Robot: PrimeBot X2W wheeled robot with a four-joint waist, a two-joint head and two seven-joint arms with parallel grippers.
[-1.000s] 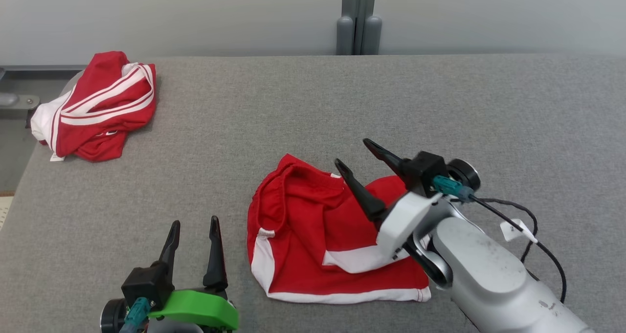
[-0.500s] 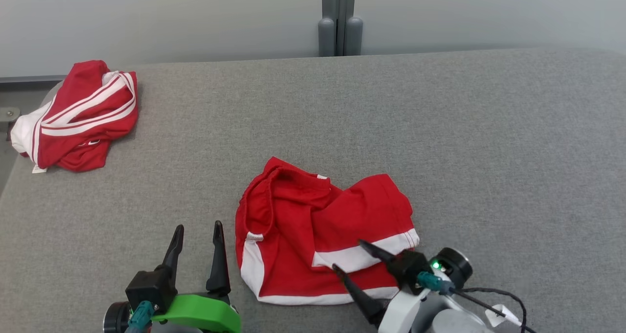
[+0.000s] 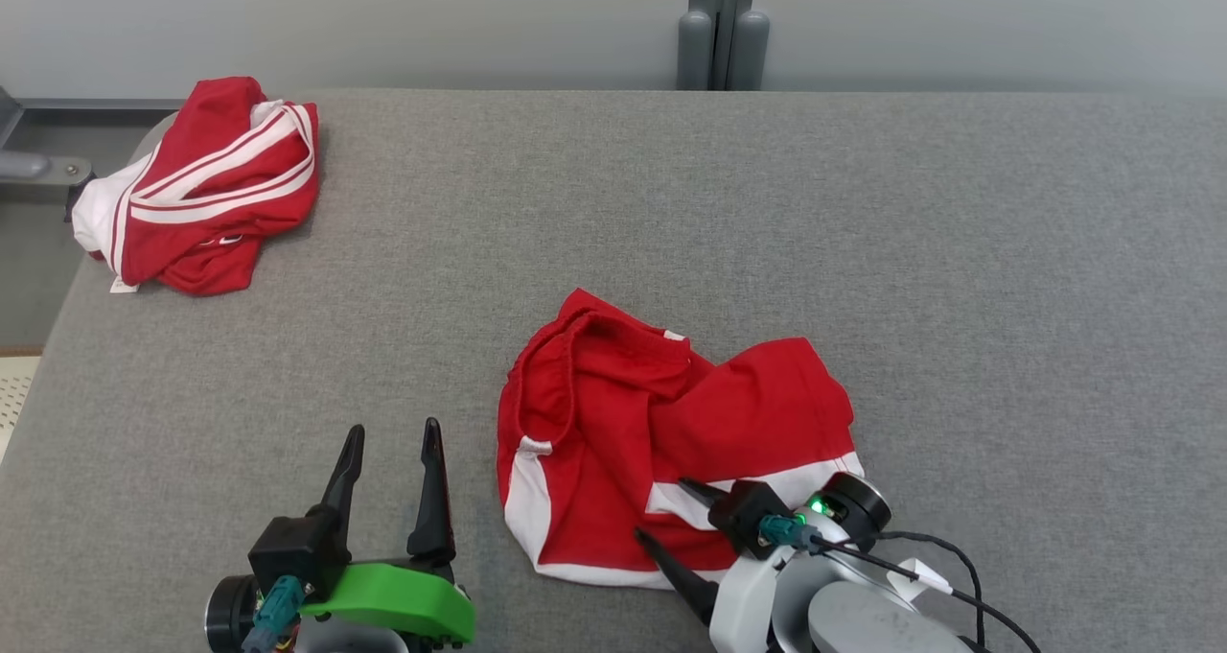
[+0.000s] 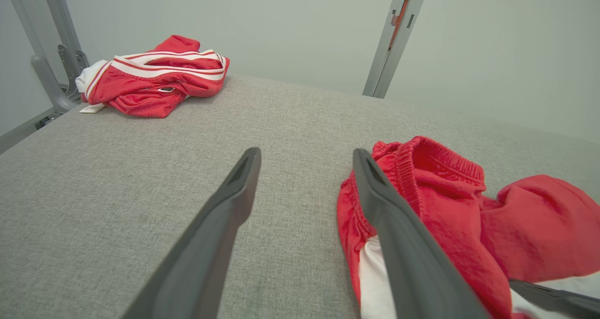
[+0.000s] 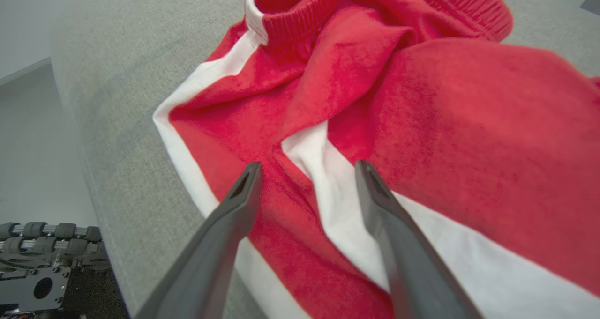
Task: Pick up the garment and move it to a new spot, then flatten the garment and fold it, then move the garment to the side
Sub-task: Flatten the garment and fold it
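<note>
Shorts (image 3: 661, 432) lay crumpled on table (image 3: 959, 250). Right gripper (image 3: 661, 509) sat over their near hem, fingers spread, holding nothing. Left gripper (image 3: 394, 427) was beside them, likewise spread, empty.

grey fabric table (image 3: 729, 202) bears red shorts (image 3: 661, 432) and a red-white bundle (image 3: 206, 202).

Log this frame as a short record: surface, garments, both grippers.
surface: grey fabric tabletop
target garment: red shorts with white stripes, crumpled, centre
other garment: red-and-white garment, bunched at far left corner
left gripper: open, over bare tabletop left of shorts
right gripper: open, over shorts' near edge, gripping nothing
</note>
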